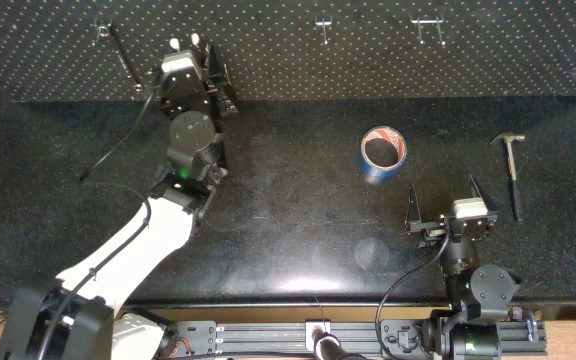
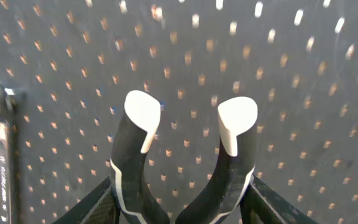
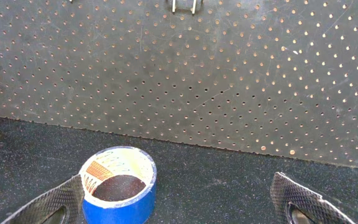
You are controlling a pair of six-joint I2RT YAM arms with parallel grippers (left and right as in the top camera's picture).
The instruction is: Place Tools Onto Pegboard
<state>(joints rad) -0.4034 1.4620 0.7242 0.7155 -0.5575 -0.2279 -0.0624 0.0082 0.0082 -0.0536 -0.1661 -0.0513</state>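
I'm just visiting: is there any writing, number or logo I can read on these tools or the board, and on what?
No text here can be read.
wrench: faint marks stamped along its shank, too blurred to read.
tape roll: print on the inner core, too small to read.
hammer and pegboard: no marks visible.

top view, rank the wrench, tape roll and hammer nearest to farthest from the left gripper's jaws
1. wrench, on the pegboard beside the left gripper
2. tape roll, on the table right of centre
3. hammer, table's far right
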